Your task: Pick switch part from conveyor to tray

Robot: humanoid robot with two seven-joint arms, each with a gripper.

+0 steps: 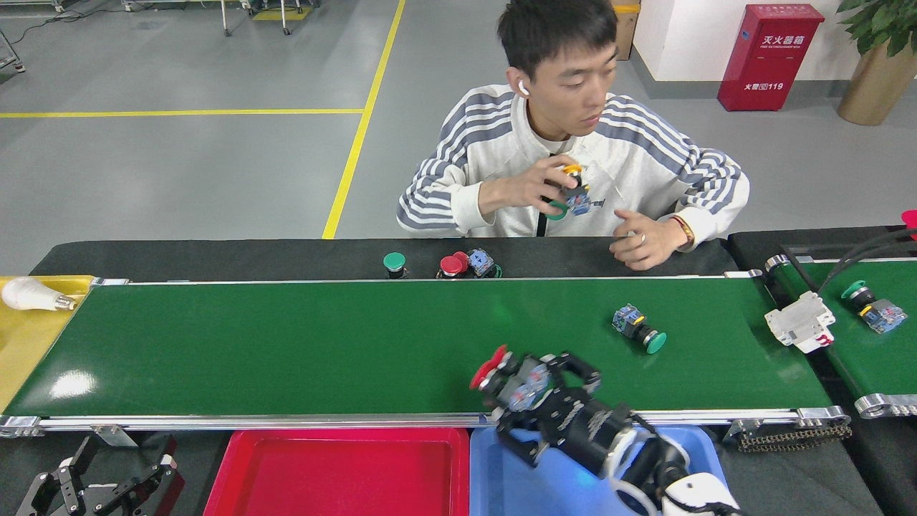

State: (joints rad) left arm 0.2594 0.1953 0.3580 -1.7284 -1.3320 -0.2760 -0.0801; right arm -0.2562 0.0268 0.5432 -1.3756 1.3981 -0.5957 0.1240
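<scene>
My right gripper is shut on two red-capped switch parts, held tilted just above the near rail of the conveyor, over the seam between the red tray and the blue tray. A green-capped switch part lies on its side on the belt, up and to the right of that gripper. At the bottom left corner, below the belt, my left gripper hangs open and holds nothing.
A person sits behind the belt, holding a switch part in a hand. More parts stand on the black ledge. A narrower belt at right carries a white breaker. A yellow tray with a bulb sits far left.
</scene>
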